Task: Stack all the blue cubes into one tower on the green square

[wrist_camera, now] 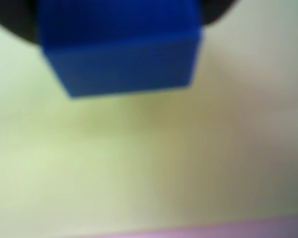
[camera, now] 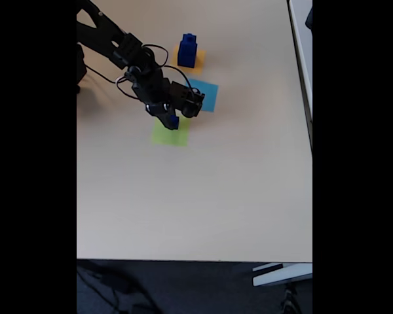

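My black end effector [camera: 172,122] gripped a solid dark-blue cube [wrist_camera: 121,49] over the flat lime-green paper square [camera: 171,133] on the beige bench [camera: 203,196]. Two more dark-blue cubes [camera: 187,51] stood stacked, smaller on top, on the flat orange square [camera: 200,63]. A flat light-blue square [camera: 207,93] lay between the two.

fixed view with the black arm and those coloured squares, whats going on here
A black robot arm's gripper holds a solid dark-blue cube over the flat lime-green paper square on the beige table. Whether the cube already touches the green square cannot be told. Two more dark-blue cubes stand stacked, smaller on larger, on a flat orange square. A flat light-blue square lies bare between them.
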`<state>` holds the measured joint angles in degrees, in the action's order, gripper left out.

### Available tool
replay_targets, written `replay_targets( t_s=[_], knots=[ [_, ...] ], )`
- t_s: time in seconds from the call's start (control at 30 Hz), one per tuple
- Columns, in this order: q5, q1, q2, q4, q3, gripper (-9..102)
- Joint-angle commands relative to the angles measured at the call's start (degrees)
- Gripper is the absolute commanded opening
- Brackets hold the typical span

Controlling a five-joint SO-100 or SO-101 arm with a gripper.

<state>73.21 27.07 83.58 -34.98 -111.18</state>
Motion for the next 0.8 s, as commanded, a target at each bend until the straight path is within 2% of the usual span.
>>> replay_targets(
  t_s=[0.0,0.2,0.5,0.77],
  knots=[
    [1.6,-0.4,1.8,0.6,-0.3,10],
    [2.5,-0.4,1.8,0.7,-0.6,17],
    [0.4,-0.5,1.9,3.2,-0.8,34],
    [-1.8,-1.9,2.4,3.2,3.2,35]
  ],
)
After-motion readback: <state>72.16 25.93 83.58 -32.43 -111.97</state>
